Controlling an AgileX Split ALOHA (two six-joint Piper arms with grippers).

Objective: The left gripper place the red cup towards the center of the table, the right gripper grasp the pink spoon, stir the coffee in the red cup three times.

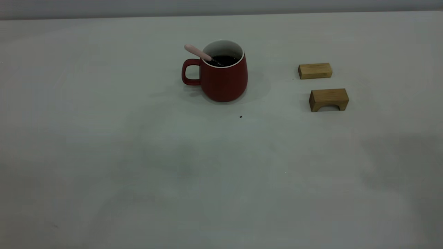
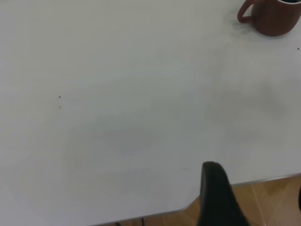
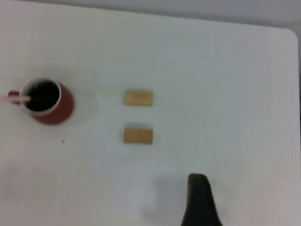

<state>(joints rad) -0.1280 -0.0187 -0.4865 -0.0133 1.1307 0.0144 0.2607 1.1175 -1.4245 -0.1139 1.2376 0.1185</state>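
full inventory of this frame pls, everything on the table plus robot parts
red cup: 1, dark red with white inside, upright near table centre, handle toward the left arm's side
coffee: dark liquid inside the cup
pink spoon: 1, pale pink handle, standing in the cup, leaning on the rim above the handle
wooden blocks: 2, tan, on the right arm's side of the cup; plain block farther back, arched block nearer
table: 1, pale grey-white
left end effector: black, one finger showing, near the table's edge, far from the cup
right end effector: black, one finger showing, high above the table
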